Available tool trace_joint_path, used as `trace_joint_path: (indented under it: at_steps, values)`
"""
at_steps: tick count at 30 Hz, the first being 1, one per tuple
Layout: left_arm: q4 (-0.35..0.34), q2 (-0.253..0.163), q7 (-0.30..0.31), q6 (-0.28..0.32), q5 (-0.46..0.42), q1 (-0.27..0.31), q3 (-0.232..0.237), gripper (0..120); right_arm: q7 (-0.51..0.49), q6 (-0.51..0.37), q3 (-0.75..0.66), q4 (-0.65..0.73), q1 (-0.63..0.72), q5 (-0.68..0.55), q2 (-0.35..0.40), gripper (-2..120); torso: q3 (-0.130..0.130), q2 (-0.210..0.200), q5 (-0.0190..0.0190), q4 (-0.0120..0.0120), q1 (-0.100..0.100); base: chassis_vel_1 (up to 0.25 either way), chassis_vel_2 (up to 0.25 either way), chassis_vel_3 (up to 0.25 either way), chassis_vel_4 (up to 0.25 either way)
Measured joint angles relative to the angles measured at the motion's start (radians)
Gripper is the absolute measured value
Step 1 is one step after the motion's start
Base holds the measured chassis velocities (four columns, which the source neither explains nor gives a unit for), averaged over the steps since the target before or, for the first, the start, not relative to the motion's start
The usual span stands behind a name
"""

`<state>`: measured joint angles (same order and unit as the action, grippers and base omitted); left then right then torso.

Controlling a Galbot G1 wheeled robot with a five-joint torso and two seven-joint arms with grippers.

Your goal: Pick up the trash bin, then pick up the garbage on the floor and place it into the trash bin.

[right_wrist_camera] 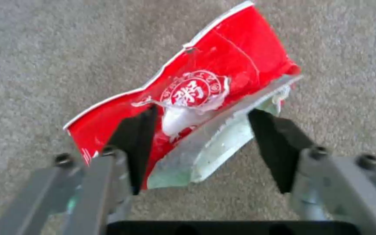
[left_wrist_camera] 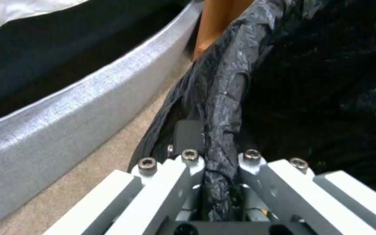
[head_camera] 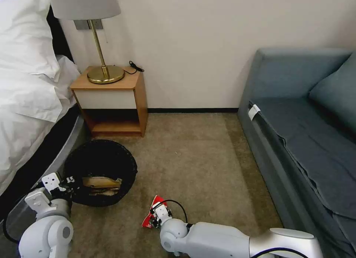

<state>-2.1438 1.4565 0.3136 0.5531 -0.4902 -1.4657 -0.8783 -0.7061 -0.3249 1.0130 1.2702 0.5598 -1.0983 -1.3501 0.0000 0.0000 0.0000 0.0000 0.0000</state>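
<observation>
The trash bin (head_camera: 100,159), lined with a crinkled black bag, is held up off the carpet beside the bed. A yellow-brown wrapper (head_camera: 102,185) lies inside it. My left gripper (head_camera: 68,184) is shut on the bin's near rim; in the left wrist view the bag-covered rim (left_wrist_camera: 223,107) is pinched in the left gripper (left_wrist_camera: 220,160). A red-white wrapper (head_camera: 147,221) lies on the floor in front of me. My right gripper (head_camera: 156,215) is down over it. In the right wrist view the right gripper (right_wrist_camera: 201,143) stands open, its black fingers (right_wrist_camera: 133,147) either side of the wrapper (right_wrist_camera: 227,65).
A wooden nightstand (head_camera: 111,98) with a brass lamp (head_camera: 100,46) stands against the wall behind the bin. The bed (head_camera: 26,102) runs along the left, a blue sofa (head_camera: 304,139) along the right. Bare carpet (head_camera: 200,158) lies between them.
</observation>
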Motion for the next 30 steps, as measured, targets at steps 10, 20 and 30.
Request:
trace_joint_path:
  at_steps: [10,20,30]
  values:
    - [0.0,0.001,-0.001,-0.001,0.005,0.0,0.003,3,0.013,0.009,-0.003,0.003,0.004,0.029,0.012,19,0.0,0.0,0.0,0.0,0.0,0.0,0.0,0.0,0.0]
    - [0.004,0.004,-0.002,-0.001,0.009,0.002,0.005,3,0.024,0.019,-0.007,0.017,0.004,0.042,0.026,0,0.0,0.0,0.0,0.0,0.0,0.0,0.0,0.0,0.0]
    - [0.004,0.001,-0.003,-0.002,0.008,0.003,0.003,3,0.023,0.028,-0.086,0.1,-0.02,0.069,0.093,0,0.0,0.0,0.0002,0.0002,0.0,0.0,0.0,0.0,0.0]
